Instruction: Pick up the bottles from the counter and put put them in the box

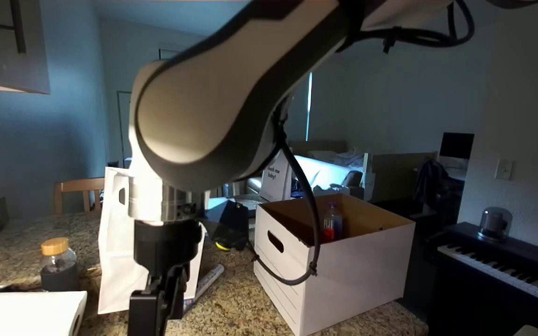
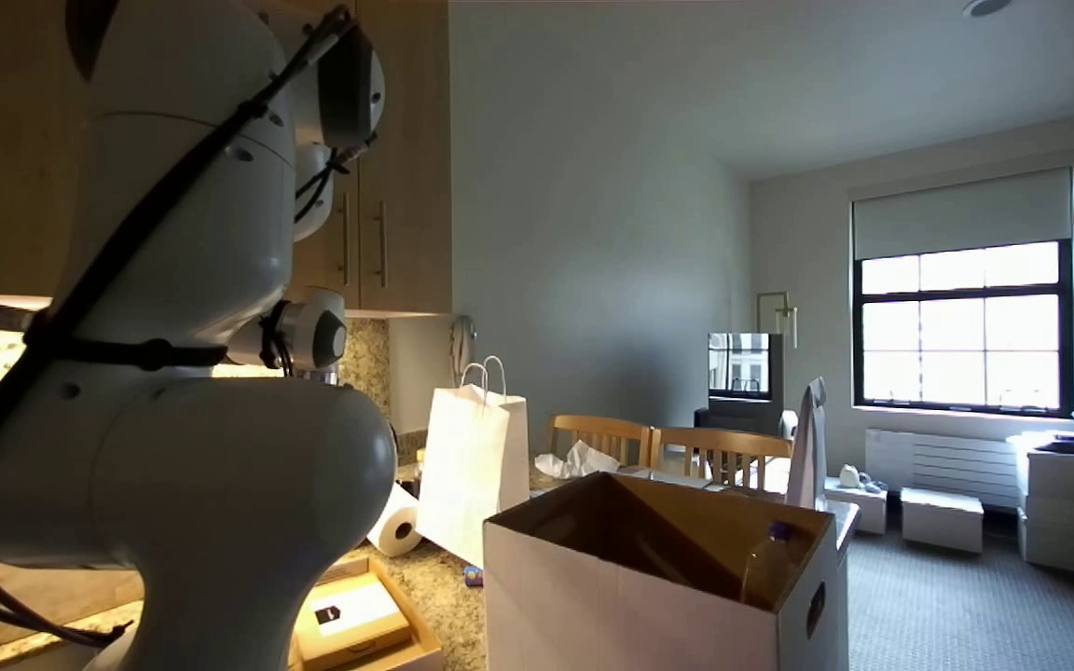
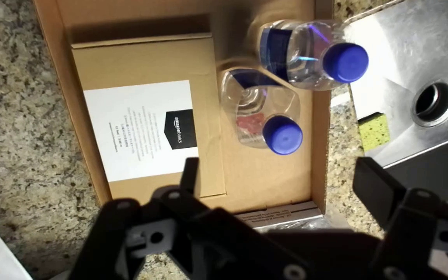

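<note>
Two clear bottles with blue caps, a nearer bottle [image 3: 253,120] and a farther bottle [image 3: 305,58], appear to stand upright in a shallow cardboard tray [image 3: 319,155] on the counter [image 3: 14,97]. My gripper [image 3: 280,173] is spread open above the tray's near part, with nothing between its fingers; both bottles are ahead of the fingertips. An exterior view shows the gripper [image 1: 159,308] pointing down at the lower frame edge, left of the box. The white box [image 1: 357,275] has its top open. Inside it stands a blue-capped bottle [image 1: 333,224], seen in both exterior views.
A flat Amazon carton [image 3: 208,97] fills the tray's left side. To the tray's right lies a metal sink [image 3: 403,77] with a yellow sponge [image 3: 373,132]. A tall white paper bag [image 2: 472,466] and a paper roll [image 2: 397,527] stand near the box. A wooden-lidded jar [image 1: 59,266] is farther left.
</note>
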Available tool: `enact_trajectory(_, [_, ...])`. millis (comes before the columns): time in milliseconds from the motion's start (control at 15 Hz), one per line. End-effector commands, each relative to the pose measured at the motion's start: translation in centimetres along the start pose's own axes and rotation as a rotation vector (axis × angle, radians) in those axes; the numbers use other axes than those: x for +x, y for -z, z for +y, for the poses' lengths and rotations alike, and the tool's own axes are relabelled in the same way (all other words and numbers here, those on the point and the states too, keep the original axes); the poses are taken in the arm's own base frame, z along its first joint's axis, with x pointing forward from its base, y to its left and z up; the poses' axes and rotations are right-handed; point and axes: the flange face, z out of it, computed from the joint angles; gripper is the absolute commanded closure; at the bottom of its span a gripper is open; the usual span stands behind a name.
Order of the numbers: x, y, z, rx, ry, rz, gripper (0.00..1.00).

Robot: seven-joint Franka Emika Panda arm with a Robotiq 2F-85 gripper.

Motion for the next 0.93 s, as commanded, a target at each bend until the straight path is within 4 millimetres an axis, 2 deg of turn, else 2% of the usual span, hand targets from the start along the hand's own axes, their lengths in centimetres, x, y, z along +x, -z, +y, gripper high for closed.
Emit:
enact_trajectory(0, [0.1, -3.2, 0.2, -0.075, 0.013, 0.024, 0.00])
enact_trajectory(333, [1.4, -7.9, 1.6, -0.111, 0.023, -0.004, 0.00])
enact_trajectory(467, [2.2, -9.1, 1.5, -0.111, 0.028, -0.019, 0.00])
enact_trajectory(733, [3.8, -10.2, 1.0, -0.081, 0.040, -0.030, 0.00])
enact_trajectory(867, [4.6, -9.6, 0.9, -0.075, 0.042, -0.016, 0.00])
